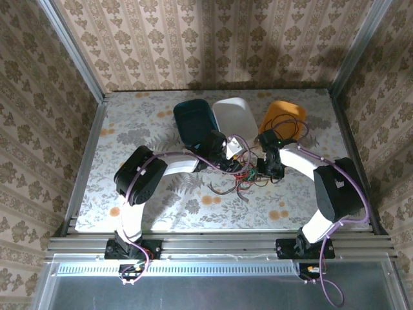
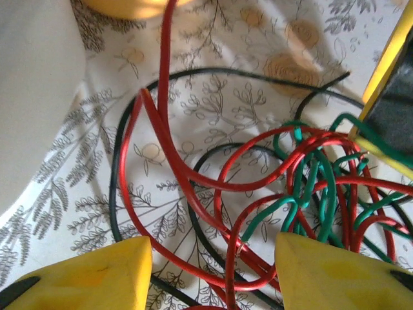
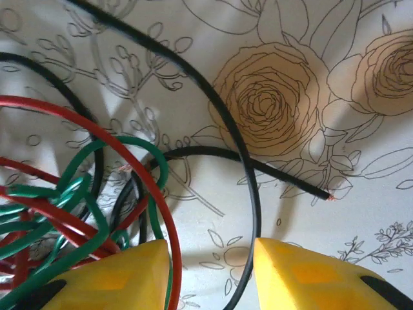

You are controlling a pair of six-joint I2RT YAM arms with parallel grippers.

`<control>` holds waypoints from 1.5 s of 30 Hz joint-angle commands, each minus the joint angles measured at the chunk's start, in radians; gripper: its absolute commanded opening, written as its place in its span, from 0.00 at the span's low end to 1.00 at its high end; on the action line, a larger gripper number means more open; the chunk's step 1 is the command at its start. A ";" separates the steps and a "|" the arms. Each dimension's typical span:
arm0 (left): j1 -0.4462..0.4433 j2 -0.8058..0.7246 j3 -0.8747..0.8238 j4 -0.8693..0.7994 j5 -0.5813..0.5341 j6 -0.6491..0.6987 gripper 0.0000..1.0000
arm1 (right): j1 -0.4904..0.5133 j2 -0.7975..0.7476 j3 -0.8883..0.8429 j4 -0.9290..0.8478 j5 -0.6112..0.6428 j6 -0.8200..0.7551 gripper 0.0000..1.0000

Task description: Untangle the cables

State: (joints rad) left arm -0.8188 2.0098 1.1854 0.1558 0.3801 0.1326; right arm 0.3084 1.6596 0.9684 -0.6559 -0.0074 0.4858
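Note:
The cables [image 1: 237, 179] lie in a red, green and black tangle on the floral table, between my two grippers. My left gripper [image 1: 230, 161] hangs over the tangle's left side. In the left wrist view its yellow fingers [image 2: 97, 274] stand well apart, with red cables [image 2: 193, 187] and a black cable [image 2: 115, 194] looping on the table between them. My right gripper [image 1: 264, 168] is over the right side. Its fingers [image 3: 310, 278] are apart too, with a red strand [image 3: 164, 213] and a black strand [image 3: 253, 213] running between them, neither pinched. A green bundle [image 3: 58, 200] lies left of it.
Three tubs stand just behind the tangle: dark teal [image 1: 193, 119], white [image 1: 235, 115] and orange [image 1: 284, 117]. The white tub [image 2: 32, 97] is close on the left gripper's left. Wallpapered walls and metal rails [image 1: 87, 161] bound the table.

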 commanded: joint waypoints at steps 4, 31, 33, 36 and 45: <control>-0.012 0.032 0.020 -0.012 -0.028 0.029 0.54 | 0.015 0.042 -0.009 -0.047 0.031 0.011 0.38; -0.008 0.036 0.015 -0.009 -0.052 0.026 0.53 | 0.013 0.068 -0.004 -0.118 -0.027 0.020 0.27; -0.004 0.035 0.013 -0.009 -0.051 0.025 0.52 | 0.011 0.058 -0.014 -0.110 -0.023 0.034 0.06; -0.003 0.036 0.013 -0.007 -0.052 0.023 0.52 | 0.011 0.025 -0.008 -0.123 0.058 0.063 0.00; -0.002 0.046 0.008 -0.010 -0.061 0.025 0.52 | -0.038 -0.247 0.120 -0.162 0.373 0.058 0.00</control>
State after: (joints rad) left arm -0.8234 2.0560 1.1946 0.1638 0.3359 0.1364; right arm 0.2783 1.4952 1.0092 -0.7746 0.1883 0.5419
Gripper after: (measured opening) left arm 0.525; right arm 0.058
